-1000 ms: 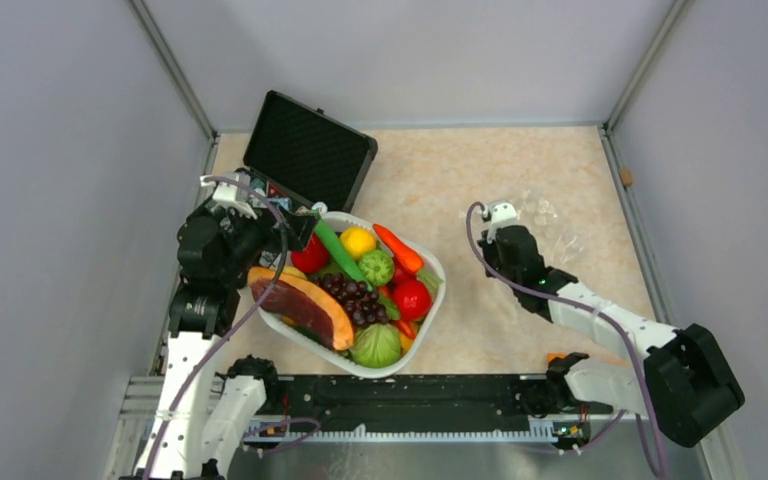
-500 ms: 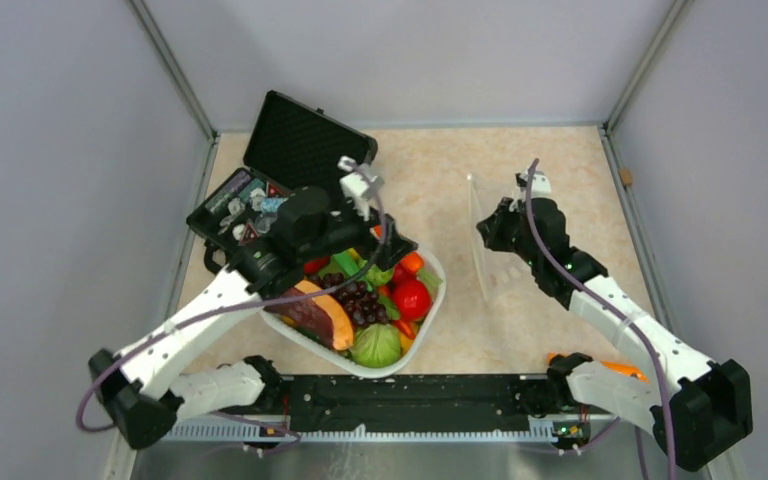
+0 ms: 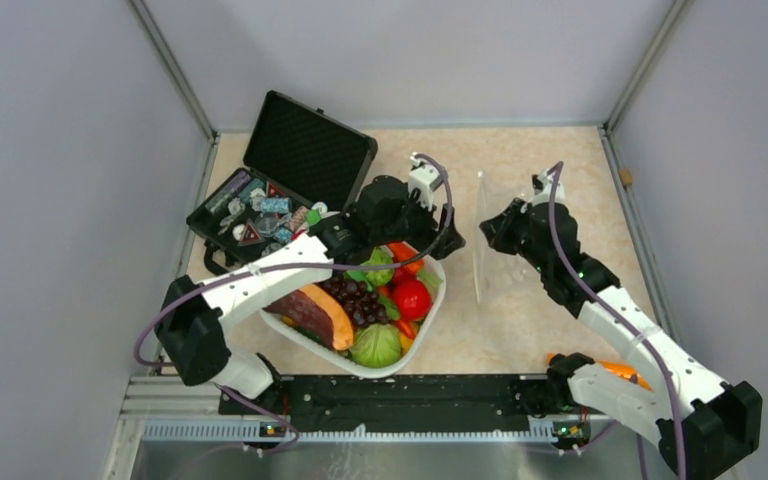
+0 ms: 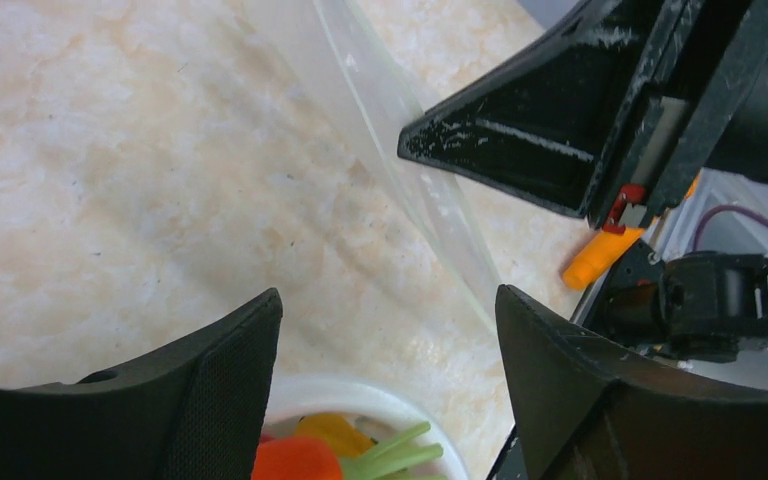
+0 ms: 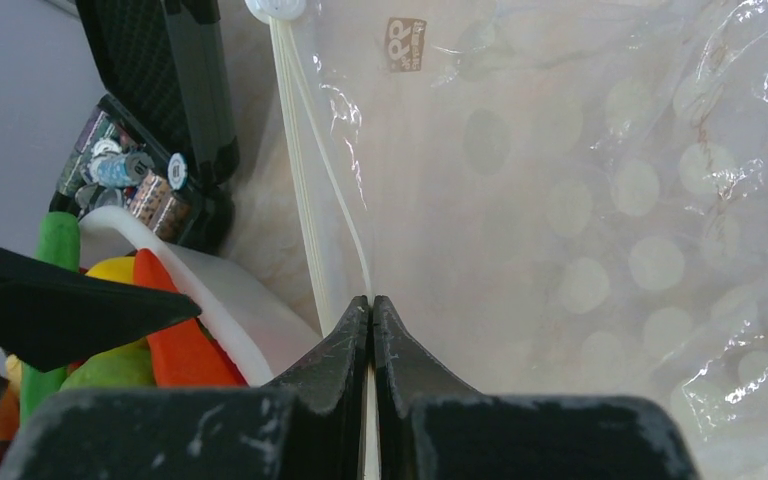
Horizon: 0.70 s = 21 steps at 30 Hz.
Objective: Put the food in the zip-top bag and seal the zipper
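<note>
The zip-top bag (image 5: 560, 200) is held up by its mouth edge just right of the white basket (image 3: 430, 300), with the zipper (image 5: 305, 150) strip pinched between the fully closed jaws of the right gripper (image 5: 371, 300). The food (image 3: 412, 298) is seen heaped in the basket, and none is seen in the bag. The left gripper (image 4: 388, 300) is spread wide and empty, poised over the basket's far right rim and faced toward the zipper strip. The step in hand is judged to be opening the mouth. For this, only one lip should be taken by the left fingers, close to the right gripper's hold, and drawn gently aside so that the film is neither torn nor pulled loose. Whether the lips are parted cannot be told. The bag's outline is barely made out from above, its lower end cannot be placed, and the basket is cut off in both wrist views.
</note>
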Each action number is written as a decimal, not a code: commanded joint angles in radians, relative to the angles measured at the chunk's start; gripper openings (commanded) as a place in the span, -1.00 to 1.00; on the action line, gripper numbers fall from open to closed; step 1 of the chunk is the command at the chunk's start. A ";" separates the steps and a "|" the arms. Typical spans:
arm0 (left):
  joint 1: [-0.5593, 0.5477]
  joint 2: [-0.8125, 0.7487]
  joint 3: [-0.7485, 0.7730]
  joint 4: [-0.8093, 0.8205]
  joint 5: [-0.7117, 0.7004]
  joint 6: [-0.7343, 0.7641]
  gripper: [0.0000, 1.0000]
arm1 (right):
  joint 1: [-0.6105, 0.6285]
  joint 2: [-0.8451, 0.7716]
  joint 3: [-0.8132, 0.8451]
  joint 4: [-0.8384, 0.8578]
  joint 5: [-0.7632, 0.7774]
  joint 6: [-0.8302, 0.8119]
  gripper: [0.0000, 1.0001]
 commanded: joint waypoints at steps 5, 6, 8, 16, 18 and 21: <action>-0.012 0.069 -0.032 0.280 0.047 -0.108 0.53 | -0.003 -0.038 0.048 0.010 -0.020 0.035 -1.00; -0.012 0.080 -0.030 0.286 0.046 -0.109 0.49 | -0.003 -0.037 0.052 0.008 -0.020 0.035 -1.00; -0.013 0.101 -0.021 0.282 0.036 -0.097 0.42 | -0.003 -0.038 0.060 0.002 -0.019 0.035 -1.00; -0.020 0.153 -0.007 0.272 0.030 -0.059 0.28 | -0.004 -0.049 0.076 -0.009 -0.021 0.041 -1.00; -0.027 0.159 -0.007 0.285 0.035 -0.062 0.29 | -0.004 -0.045 0.084 -0.016 -0.028 0.041 -1.00; -0.029 0.173 0.028 0.247 0.024 -0.034 0.29 | -0.004 -0.049 0.089 -0.022 -0.028 0.044 -1.00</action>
